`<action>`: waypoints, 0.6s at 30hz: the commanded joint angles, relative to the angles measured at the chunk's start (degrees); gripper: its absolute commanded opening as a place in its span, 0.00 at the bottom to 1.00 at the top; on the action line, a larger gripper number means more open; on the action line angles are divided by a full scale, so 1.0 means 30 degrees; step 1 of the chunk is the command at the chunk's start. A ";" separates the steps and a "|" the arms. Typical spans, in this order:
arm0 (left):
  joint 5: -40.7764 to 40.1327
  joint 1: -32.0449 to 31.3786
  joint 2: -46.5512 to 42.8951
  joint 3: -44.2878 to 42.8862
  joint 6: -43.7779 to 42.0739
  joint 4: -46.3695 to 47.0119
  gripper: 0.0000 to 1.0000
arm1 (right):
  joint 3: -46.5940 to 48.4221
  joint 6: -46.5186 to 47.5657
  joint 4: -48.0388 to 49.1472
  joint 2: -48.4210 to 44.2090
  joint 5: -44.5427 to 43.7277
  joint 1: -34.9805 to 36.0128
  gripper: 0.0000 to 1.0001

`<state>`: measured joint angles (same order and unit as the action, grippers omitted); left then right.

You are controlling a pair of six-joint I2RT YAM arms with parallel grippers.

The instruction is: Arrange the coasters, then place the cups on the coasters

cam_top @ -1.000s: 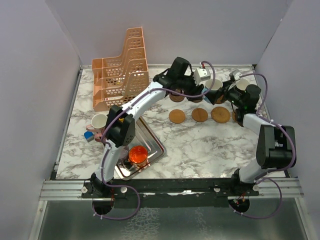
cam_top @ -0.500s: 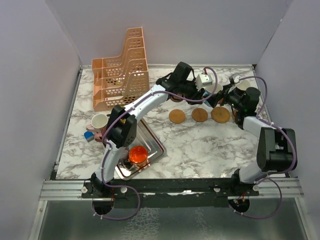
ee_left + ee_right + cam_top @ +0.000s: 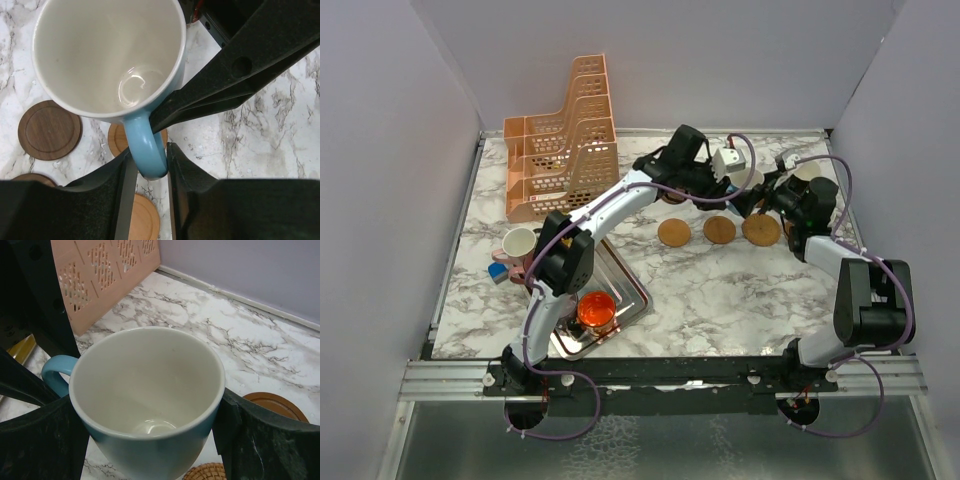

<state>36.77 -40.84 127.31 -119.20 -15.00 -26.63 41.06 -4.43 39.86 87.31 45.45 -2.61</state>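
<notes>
A light blue cup (image 3: 100, 50) with a white inside hangs above the table at the back right, held by both grippers at once. My left gripper (image 3: 149, 160) is shut on its blue handle (image 3: 147, 150). In the right wrist view the cup (image 3: 145, 385) sits between my right gripper's (image 3: 147, 440) fingers, which press on both sides of its body. Three round wooden coasters (image 3: 673, 232), (image 3: 720, 230), (image 3: 761, 229) lie in a row just in front of the grippers. A dark coaster (image 3: 49, 130) and a tan one (image 3: 145, 220) show below the cup.
An orange plastic rack (image 3: 565, 150) stands at the back left. A silver tray (image 3: 630, 285) near the left arm's base carries a glossy orange cup (image 3: 596, 310). One white cup (image 3: 519, 242) stands at the left and another (image 3: 807, 170) at the back right.
Both grippers moved a little down and toward the front with the cup, and my left gripper closed on its handle. The right gripper kept its hold.
</notes>
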 commanded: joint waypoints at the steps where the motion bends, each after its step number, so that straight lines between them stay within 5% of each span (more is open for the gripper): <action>1: -0.0188 -0.0034 0.0456 -0.0304 0.0062 0.0702 0.28 | -0.0442 0.0192 0.1387 -0.1036 0.0347 0.0323 0.33; 9: -0.0125 -0.0037 0.0675 -0.0522 0.0299 0.0846 0.02 | -0.0680 0.0303 0.1235 -0.1180 0.0185 0.0402 0.33; 18: -0.1150 0.0157 0.0289 -0.0558 0.0018 0.0920 0.00 | -0.0537 0.1206 -0.0764 -0.1170 -0.0071 0.0402 0.42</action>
<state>36.77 -41.28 128.51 -119.24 -13.87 -26.68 38.76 -2.72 39.31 86.37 42.61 -2.57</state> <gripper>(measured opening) 0.214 0.834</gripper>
